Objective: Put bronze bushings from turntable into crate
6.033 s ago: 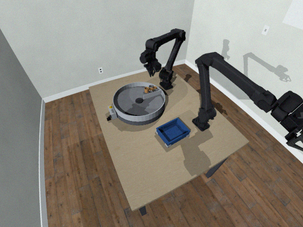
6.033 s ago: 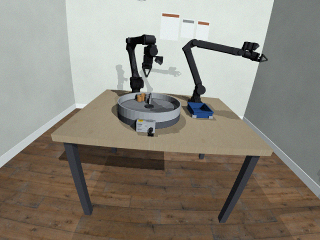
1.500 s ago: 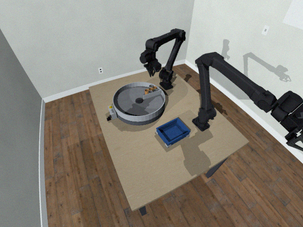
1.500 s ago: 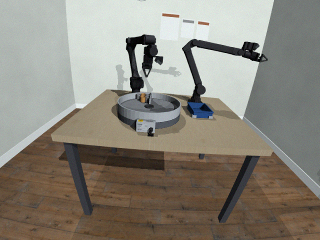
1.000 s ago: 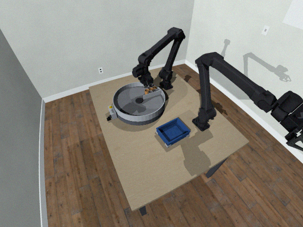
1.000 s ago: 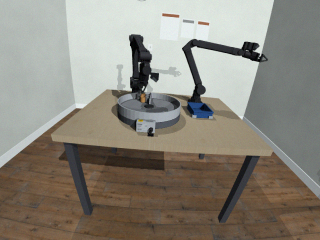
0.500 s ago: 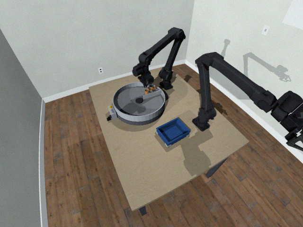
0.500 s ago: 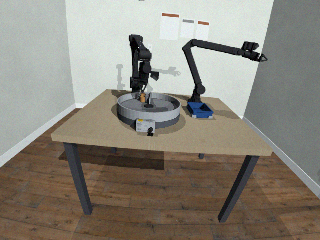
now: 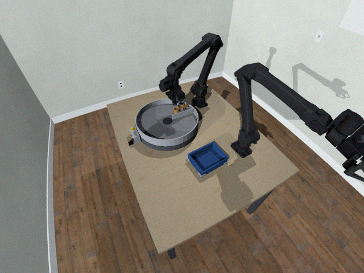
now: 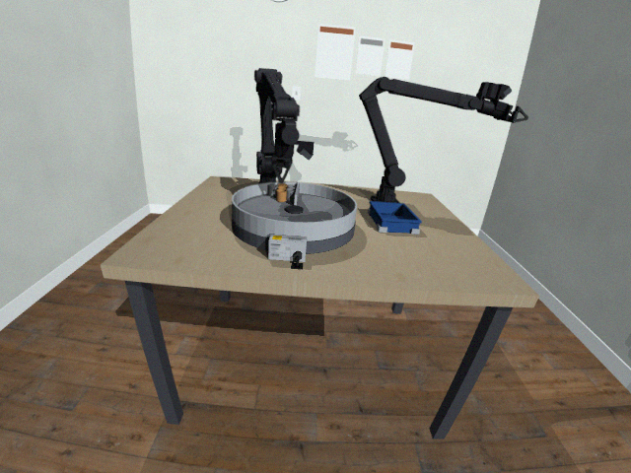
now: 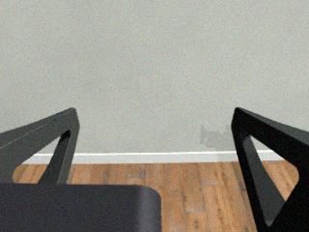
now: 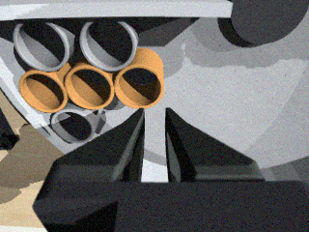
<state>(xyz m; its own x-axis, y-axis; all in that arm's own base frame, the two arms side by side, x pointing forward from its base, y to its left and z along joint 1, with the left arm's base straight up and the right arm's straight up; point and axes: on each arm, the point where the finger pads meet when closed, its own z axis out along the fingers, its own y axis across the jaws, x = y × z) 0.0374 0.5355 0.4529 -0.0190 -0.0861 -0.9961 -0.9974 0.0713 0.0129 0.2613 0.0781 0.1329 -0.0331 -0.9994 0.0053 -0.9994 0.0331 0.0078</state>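
Note:
Three bronze bushings stand upright in a row on the turntable. Two steel bushings stand between that row and the divider; a third steel bushing is on the other side. My right gripper points down over the turntable, fingertips just beside the end bronze bushing. Its fingers are a narrow gap apart with nothing between them. My left gripper is wide open and empty, far from the table objects. The blue crate is empty and looks level in its corner guides.
The divider wall stands close beside the steel pair. The turntable's raised rim surrounds the bushings. A grey control box is fixed to the turntable's side. The left arm's base stands close to the crate.

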